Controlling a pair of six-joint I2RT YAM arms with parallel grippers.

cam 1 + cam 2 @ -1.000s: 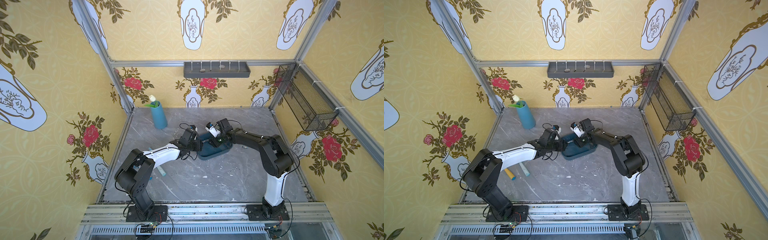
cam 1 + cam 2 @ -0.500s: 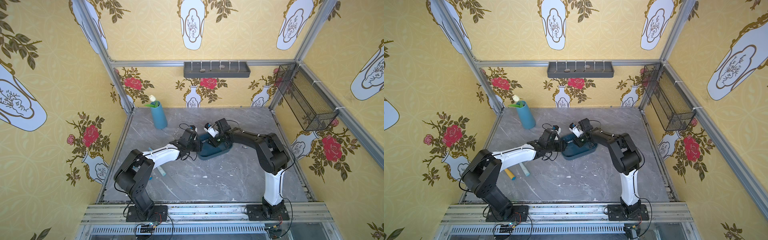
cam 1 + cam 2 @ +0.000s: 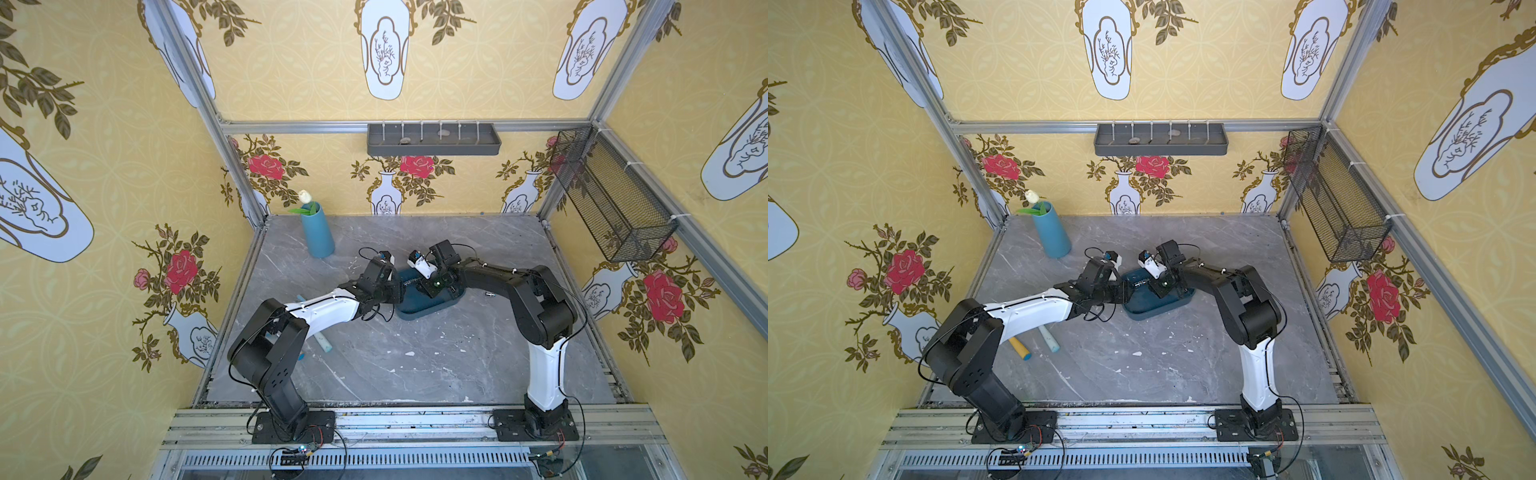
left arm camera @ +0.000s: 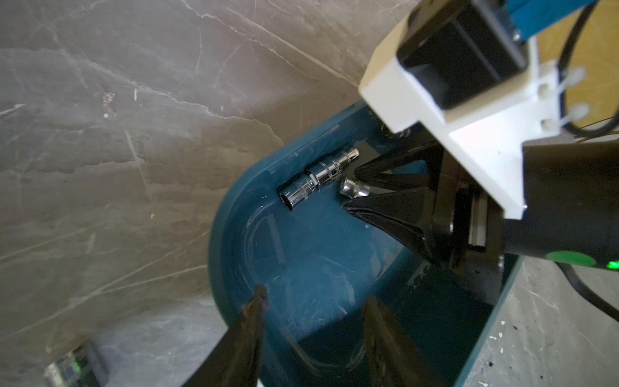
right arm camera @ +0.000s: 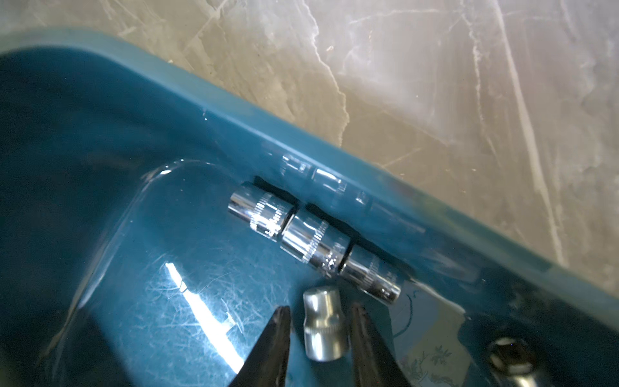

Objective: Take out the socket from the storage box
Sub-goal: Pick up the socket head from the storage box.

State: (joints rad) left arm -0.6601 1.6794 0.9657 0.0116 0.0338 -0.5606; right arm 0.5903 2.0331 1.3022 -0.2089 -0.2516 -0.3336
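The dark teal storage box (image 3: 432, 305) lies mid-table, seen in both top views. A short chrome socket (image 5: 324, 326) lies on its floor between the fingers of my right gripper (image 5: 321, 318). One finger is against the socket and a narrow gap shows at the other; the left wrist view shows this socket (image 4: 355, 187) between the same tips. Three more sockets (image 5: 315, 241) lie end to end along the box wall. My left gripper (image 4: 315, 303) hangs at the box's rounded end, with its fingers spread over the floor and nothing between them.
A further socket (image 5: 509, 355) sits near the box's far corner and a small one (image 3: 490, 294) lies on the table beside the box. A blue vase (image 3: 318, 230) stands back left, and two cylinders (image 3: 1034, 343) lie under the left arm. A grey tray (image 3: 432, 139) and a mesh basket (image 3: 611, 195) hang on the walls.
My right gripper has shifted slightly left inside the box. The left arm has not visibly moved.
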